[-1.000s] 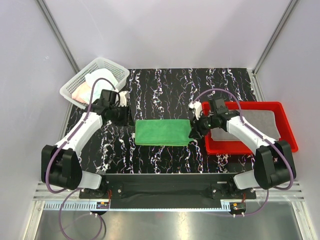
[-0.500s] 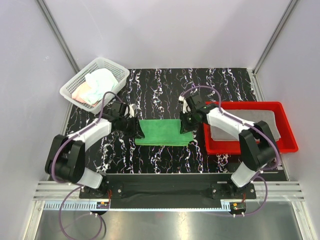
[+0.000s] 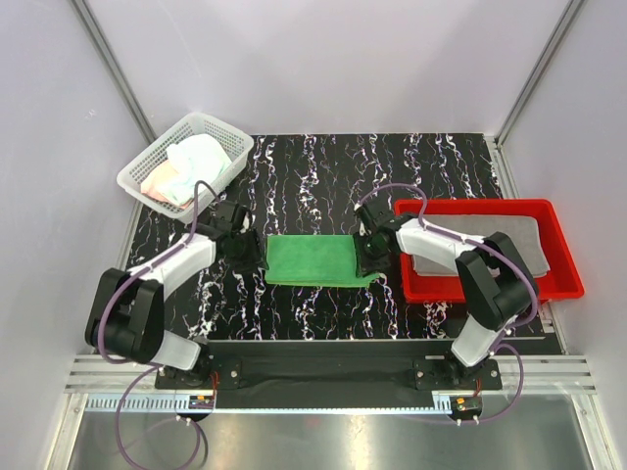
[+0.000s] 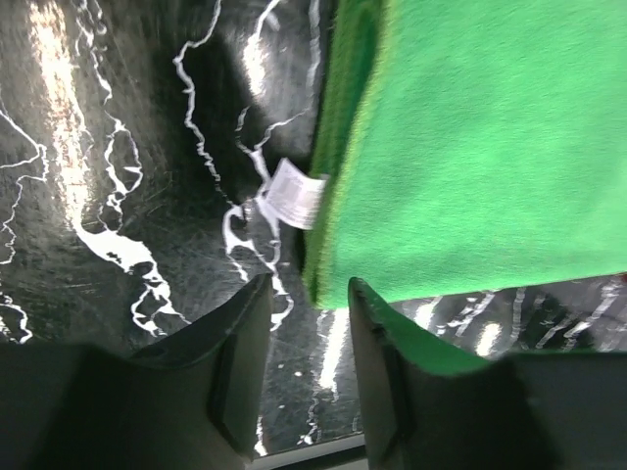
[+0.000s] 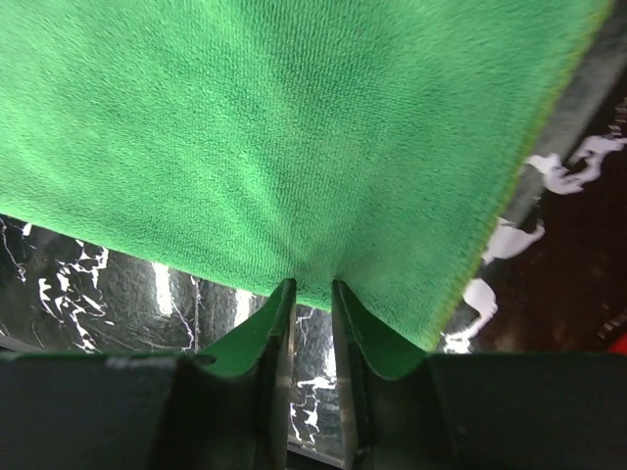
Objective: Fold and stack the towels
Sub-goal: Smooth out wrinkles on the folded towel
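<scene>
A green towel [image 3: 312,259] lies folded flat in the middle of the black marbled table, and its white label [image 4: 294,193] sticks out at its left edge. My left gripper [image 3: 253,255] is at that left end, open, with the towel's near corner [image 4: 328,279] just beyond its fingertips [image 4: 257,294]. At the right end, my right gripper [image 3: 365,257] is still part open at the towel's edge, which puckers at the fingertips [image 5: 282,294]. A grey towel [image 3: 490,243] lies in the red tray. Pale and pink towels [image 3: 196,159] sit in the basket.
The white mesh basket [image 3: 149,157] stands at the back left corner. The red plastic tray [image 3: 566,284] sits at the right, close beside my right arm. Grey walls enclose the table on three sides.
Both arms have come in and down onto the green towel's ends. The right jaws have narrowed onto the right edge, and the left jaws have widened a little.
</scene>
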